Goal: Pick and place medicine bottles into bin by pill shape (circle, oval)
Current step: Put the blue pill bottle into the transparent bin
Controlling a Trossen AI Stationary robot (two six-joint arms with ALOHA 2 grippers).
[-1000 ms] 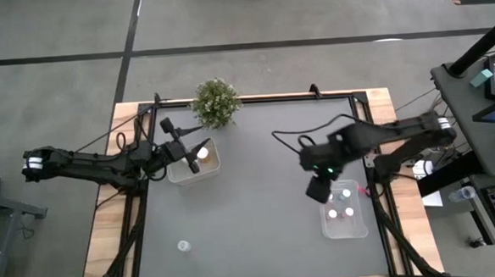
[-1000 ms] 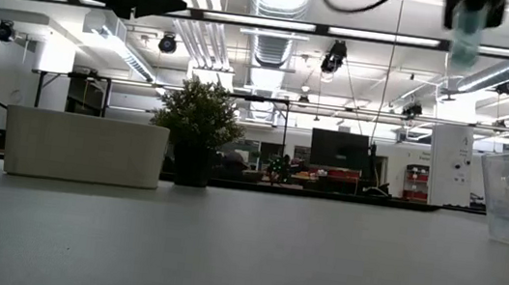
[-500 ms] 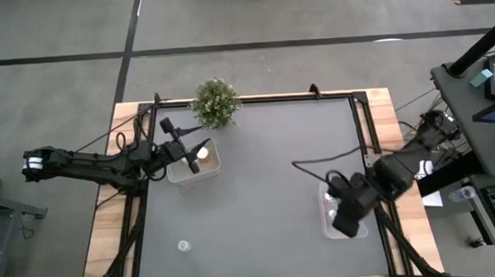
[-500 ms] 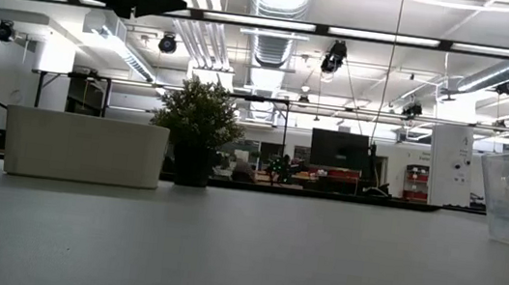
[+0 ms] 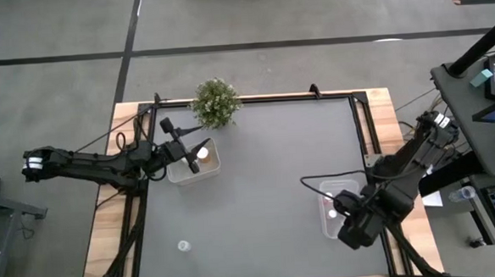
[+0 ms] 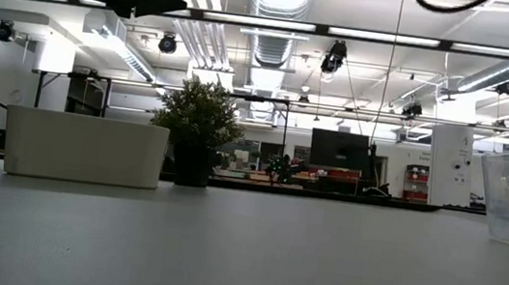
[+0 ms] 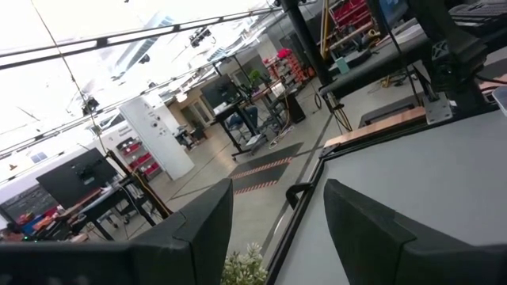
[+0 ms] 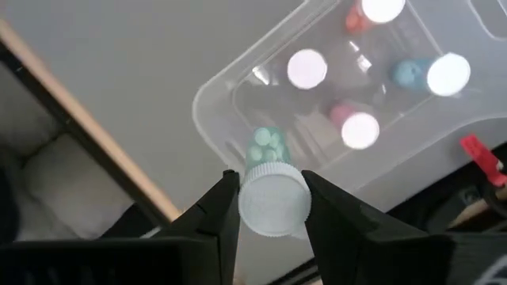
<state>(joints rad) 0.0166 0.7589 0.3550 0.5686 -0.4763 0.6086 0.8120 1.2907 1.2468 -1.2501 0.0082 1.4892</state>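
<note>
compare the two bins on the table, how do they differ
The left bin is opaque and cream-white, near the potted plant; the right bin is clear plastic, near the table's right edge. In the high view the left bin shows one bottle; the right wrist view shows four white-capped bottles in the right bin. Both are rectangular and open-topped.

**Medicine bottles at the two bins and on the open table**

Right wrist view, lower centre: a clear bottle [image 8: 269, 186] with a white cap and pale green pills sits clamped between the right gripper's [image 8: 269, 207] fingers, cap toward the camera, above the clear bin's [image 8: 207, 99] corner. Inside that bin, upper right of the frame, stand four white-capped bottles [image 8: 360, 129] (bodies pink, teal and red-orange where visible). High view, left of centre: one white-capped bottle [image 5: 202, 153] lies in the white bin [image 5: 214, 166]. Lower left: a lone bottle [image 5: 183, 245] stands on the table, well apart from both bins.
</note>
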